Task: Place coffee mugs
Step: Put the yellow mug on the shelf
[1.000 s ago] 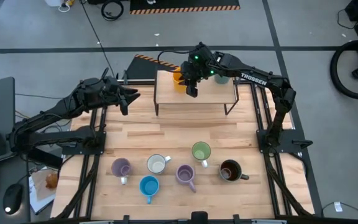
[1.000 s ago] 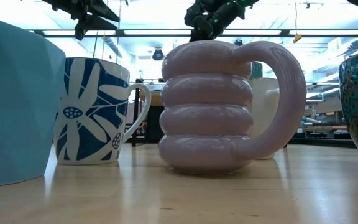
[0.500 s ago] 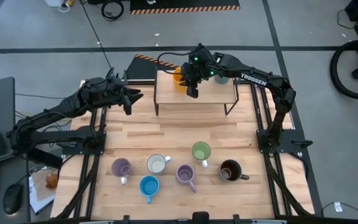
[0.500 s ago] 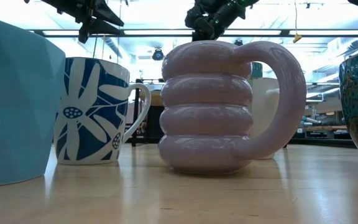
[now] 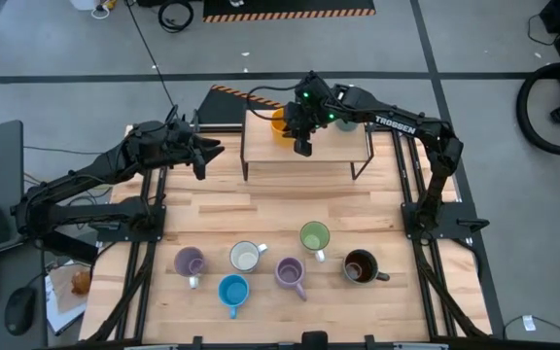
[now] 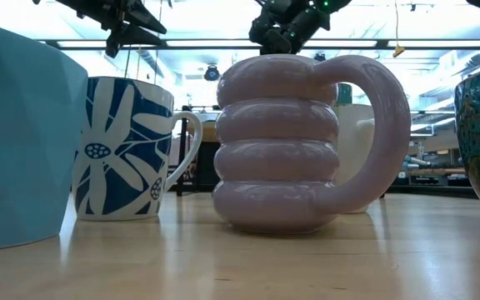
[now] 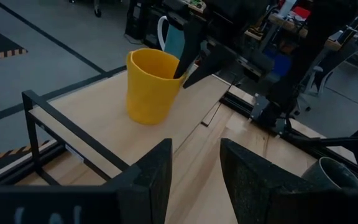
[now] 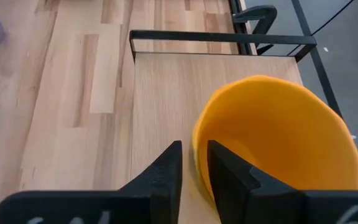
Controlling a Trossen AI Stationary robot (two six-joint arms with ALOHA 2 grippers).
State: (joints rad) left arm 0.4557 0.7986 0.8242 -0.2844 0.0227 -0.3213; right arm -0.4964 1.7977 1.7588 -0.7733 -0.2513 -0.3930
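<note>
We see a pale blond-wood tabletop (image 5: pixel 261 209) carrying, along its near edge, a light purple mug (image 5: pixel 190 262), a white mug (image 5: pixel 246 257) patterned outside with dark blue flowers, a bright blue mug (image 5: pixel 232 291), a second light purple mug (image 5: pixel 290 272) of stacked rings, a green mug (image 5: pixel 314 236) and a dark brown mug (image 5: pixel 360 265) with a speckled teal glaze. At the far edge a black-framed shelf (image 5: pixel 261 146) with a matching light wooden top bears an orange-yellow mug (image 7: pixel 151 84) and beside it a pale teal-white mug (image 7: pixel 174 38). Both arms are black, and the floor beyond is grey with an orange-and-black striped strip (image 5: pixel 288 14).
</note>
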